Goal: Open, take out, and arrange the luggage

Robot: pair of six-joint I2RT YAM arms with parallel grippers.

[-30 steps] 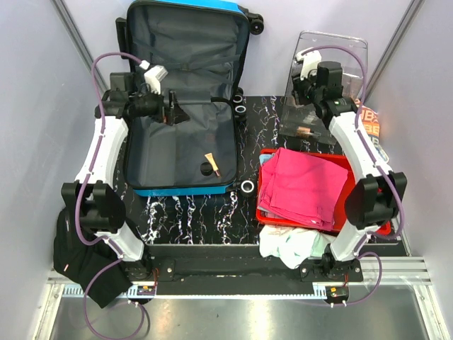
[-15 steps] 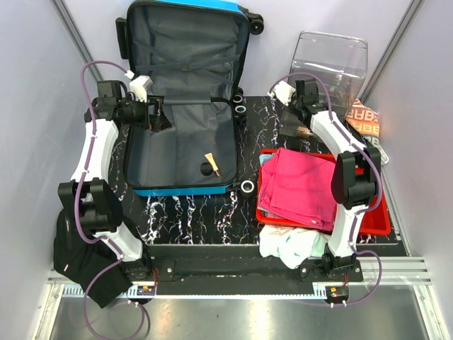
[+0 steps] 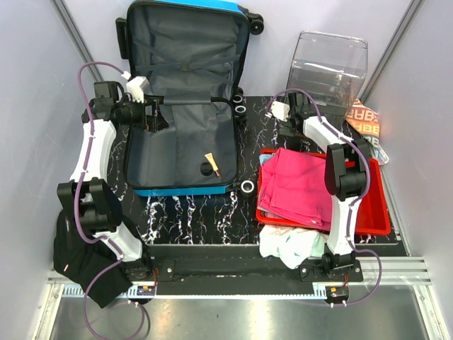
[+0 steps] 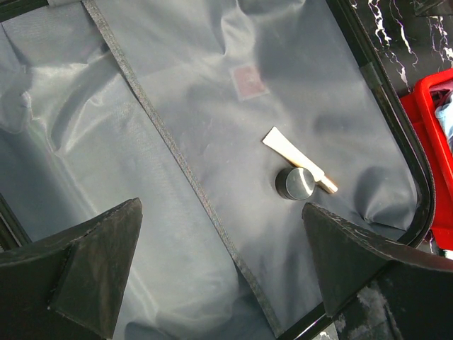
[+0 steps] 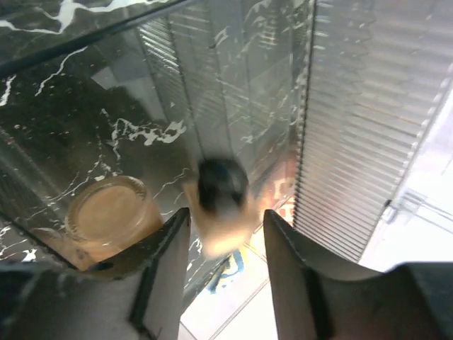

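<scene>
Looking down on the luggage (image 3: pixel 180 142): open on the left rear part of the black marble bench (image 3: pixel 191 212), with the lid stood up at the back and the dark grey lining bared. Inside the lower half, toward its front right corner, a small pale tube (image 4: pixel 283 145) lying against a dark round cap (image 4: pixel 295 183). Over the case's left side, near the hinge line, the left gripper (image 4: pixel 221 209), with jaws wide apart and nothing between them. Right of the case, a red tray (image 3: pixel 379 223) heaped with pink cloth (image 3: pixel 301 188), with white cloth (image 3: pixel 287 244) at its near edge and a clear plastic box (image 3: pixel 329 64) behind it. Low over the front part of the box, the right gripper (image 5: pixel 226 212), with jaws apart. Between those jaws, a small blurred pale thing (image 5: pixel 219 230) with a dark top, showing a gap on each side and so not clamped. Just left of it, a round jar (image 5: pixel 113 212) of tan stuff by the clear wall.
</scene>
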